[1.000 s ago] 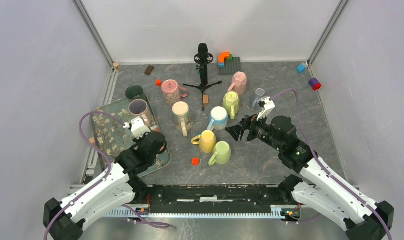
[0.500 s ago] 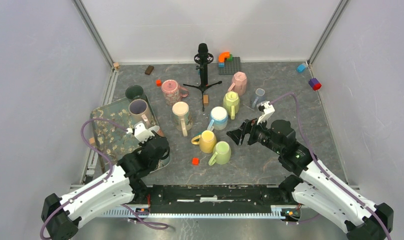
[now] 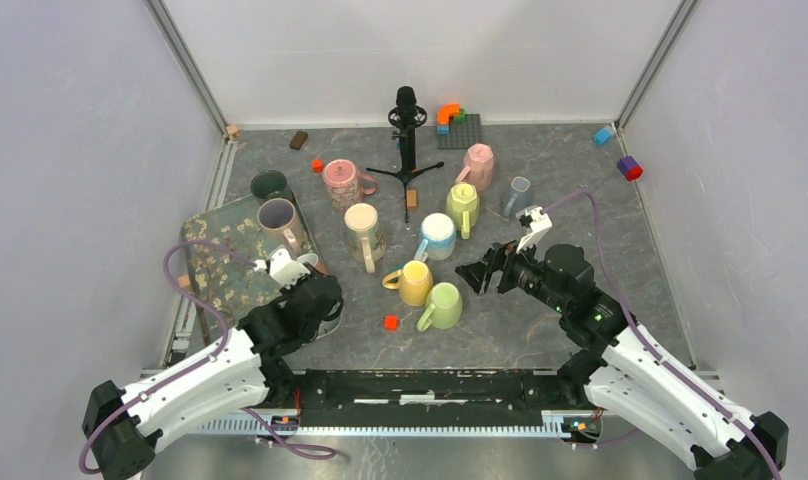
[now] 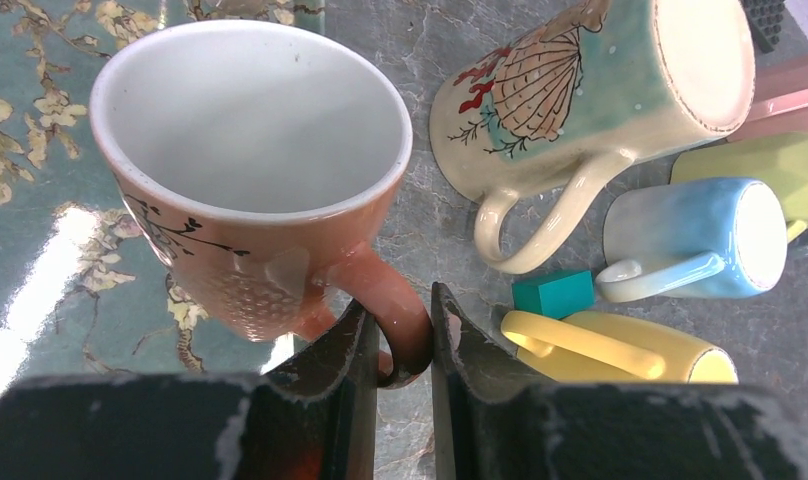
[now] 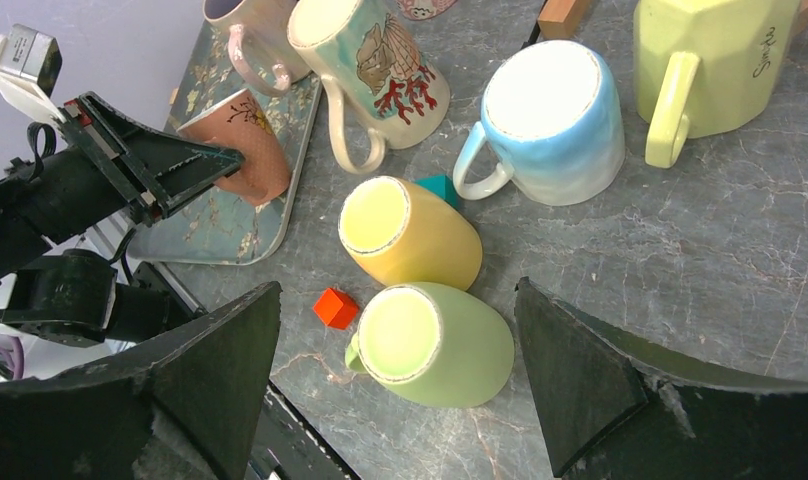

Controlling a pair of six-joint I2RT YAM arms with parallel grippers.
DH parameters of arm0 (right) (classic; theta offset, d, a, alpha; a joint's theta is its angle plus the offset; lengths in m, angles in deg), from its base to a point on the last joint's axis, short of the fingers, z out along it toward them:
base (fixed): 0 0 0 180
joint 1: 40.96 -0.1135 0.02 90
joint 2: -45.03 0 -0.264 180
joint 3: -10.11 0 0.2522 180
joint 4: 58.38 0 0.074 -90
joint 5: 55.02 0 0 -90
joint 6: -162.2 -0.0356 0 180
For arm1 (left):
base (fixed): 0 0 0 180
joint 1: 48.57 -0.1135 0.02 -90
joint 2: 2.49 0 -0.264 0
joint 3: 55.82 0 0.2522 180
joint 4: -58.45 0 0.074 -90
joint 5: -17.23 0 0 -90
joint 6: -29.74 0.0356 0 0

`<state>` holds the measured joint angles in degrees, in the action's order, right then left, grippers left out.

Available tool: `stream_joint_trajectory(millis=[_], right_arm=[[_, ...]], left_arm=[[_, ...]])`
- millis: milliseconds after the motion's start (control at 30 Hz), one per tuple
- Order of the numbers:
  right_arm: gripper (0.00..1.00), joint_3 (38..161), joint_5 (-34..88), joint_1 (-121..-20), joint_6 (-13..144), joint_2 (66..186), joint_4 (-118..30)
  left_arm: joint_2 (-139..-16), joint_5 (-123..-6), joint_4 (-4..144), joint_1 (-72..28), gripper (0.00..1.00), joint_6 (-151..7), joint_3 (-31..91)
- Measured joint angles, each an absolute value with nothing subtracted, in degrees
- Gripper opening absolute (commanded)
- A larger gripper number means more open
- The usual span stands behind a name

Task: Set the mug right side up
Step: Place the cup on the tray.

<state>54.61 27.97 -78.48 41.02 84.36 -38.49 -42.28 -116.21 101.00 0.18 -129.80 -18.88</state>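
Start from the flowered tray [image 3: 215,265], your landmark for everything here. The left arm reaches over the tray's near right corner, while the right arm sits well off the tray's right side.

The salmon mug [image 4: 250,130] hangs over that same corner of the tray, at the edge facing the other mugs. From the right wrist view you see it [image 5: 245,150] tipped, not level. Whether its base touches the tray you cannot tell.

The relation that matters is this: the mug lies straight ahead of the left claw [image 4: 398,325], with its mouth turned up and back toward the wrist and its base away from it. Its long axis leans against the tray's surface and does not stand square to it.

The handle [image 4: 395,305] points back at you and is pinched between the two narrow jaws. The left claw has the mug by that handle alone.

The right claw [image 5: 398,290] is spread wide with nothing in it, above the yellow mug [image 5: 410,235] and green mug [image 5: 435,345] beyond the tray's right edge. So the left arm is the nearer one. My reading is that you need a wrist roll to square the base to the tray.
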Motion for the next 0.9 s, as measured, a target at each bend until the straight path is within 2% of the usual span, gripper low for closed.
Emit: stream_joint_trajectory(millis=[300, 433, 700, 900], right_arm=[[0.92, 53.94, 27.97, -78.46, 41.02, 81.81, -37.46], [0.92, 53.85, 27.97, -78.46, 41.02, 81.11, -37.13], [0.92, 52.32, 27.97, -78.46, 41.02, 79.82, -36.08], [0.92, 52.14, 27.97, -78.46, 41.02, 78.9, -35.65]], left_arm=[[-47.48, -116.21, 100.98, 0.77, 0.15, -130.17, -16.83], [-47.77, -116.23, 101.03, 0.81, 0.16, -130.83, -16.74], [-47.83, -116.1, 101.68, 0.81, 0.23, -132.08, -16.52], [-47.68, -115.8, 102.34, 0.81, 0.24, -132.8, -16.39]])
